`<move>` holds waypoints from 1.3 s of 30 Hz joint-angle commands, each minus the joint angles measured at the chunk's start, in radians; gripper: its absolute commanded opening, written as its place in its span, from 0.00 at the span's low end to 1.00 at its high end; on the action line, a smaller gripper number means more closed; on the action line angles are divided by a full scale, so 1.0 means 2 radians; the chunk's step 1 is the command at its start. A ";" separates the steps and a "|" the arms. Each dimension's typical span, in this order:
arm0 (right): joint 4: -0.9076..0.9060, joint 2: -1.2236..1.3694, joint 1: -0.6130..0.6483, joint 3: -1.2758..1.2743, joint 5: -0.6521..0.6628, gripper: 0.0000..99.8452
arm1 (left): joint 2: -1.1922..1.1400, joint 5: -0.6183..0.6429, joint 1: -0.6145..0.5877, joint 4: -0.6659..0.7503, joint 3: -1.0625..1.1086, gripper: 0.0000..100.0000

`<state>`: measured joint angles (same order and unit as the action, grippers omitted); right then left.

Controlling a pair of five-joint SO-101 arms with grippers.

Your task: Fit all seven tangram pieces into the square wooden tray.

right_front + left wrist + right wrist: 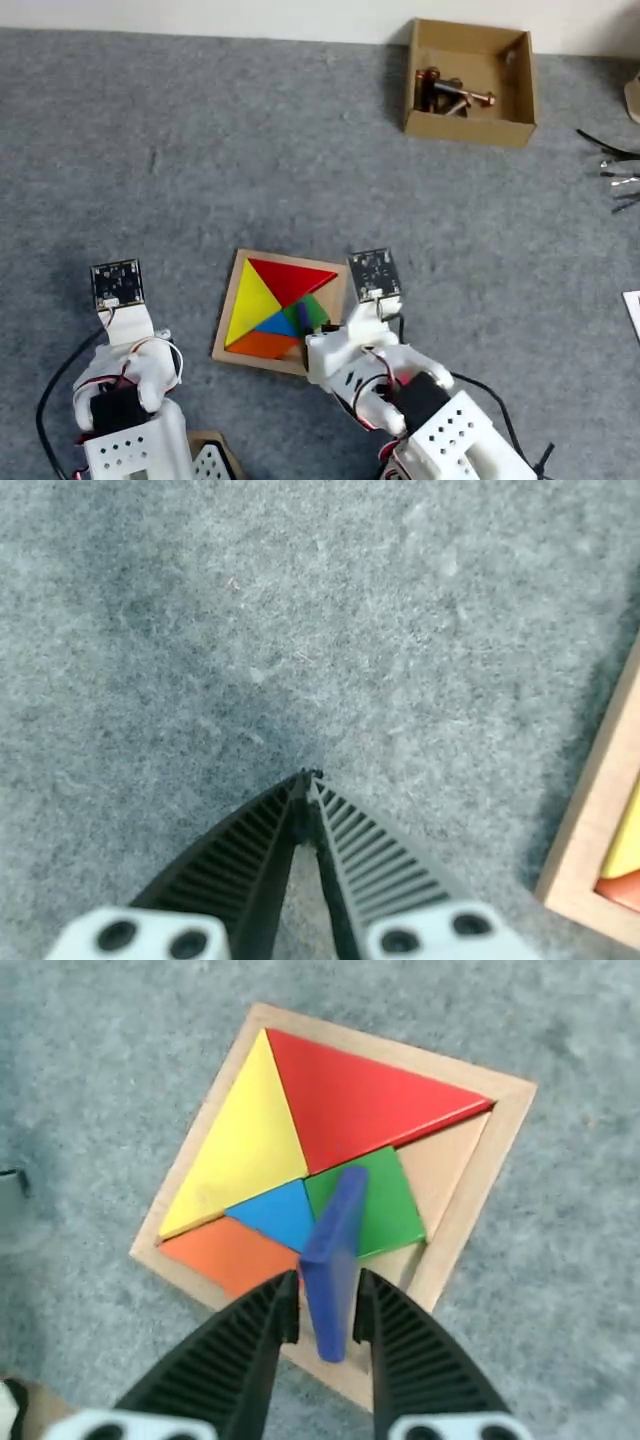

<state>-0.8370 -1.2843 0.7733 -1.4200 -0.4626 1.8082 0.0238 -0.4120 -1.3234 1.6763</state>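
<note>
The square wooden tray (232, 308) (505, 1130) lies on grey carpet at centre. It holds a big red triangle (350, 1100), a big yellow triangle (245, 1150), a small blue triangle (275, 1215), a green square (385, 1205) and an orange piece (225, 1255). Bare wood shows in the tray along the side next to the green square. My right gripper (325, 1305) (322, 330) hangs over the tray's near edge, shut on a dark blue piece (332, 1260) held on edge. My left gripper (305, 780) (118, 283) is shut with nothing in it, over carpet beside the tray (590, 850).
A cardboard box (470, 82) with metal parts stands at the back right. Black cables (612, 165) lie at the right edge. A small wooden corner (215, 445) shows beside the left arm's base.
</note>
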 commanded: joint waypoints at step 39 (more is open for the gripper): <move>-0.185 0.279 -0.079 0.304 0.369 0.09 | 0.003 0.005 -0.007 -0.002 0.010 0.01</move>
<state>-1.1976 -0.8516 0.5554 -0.9367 0.2647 1.8082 0.0238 -0.4120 -1.3234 1.6763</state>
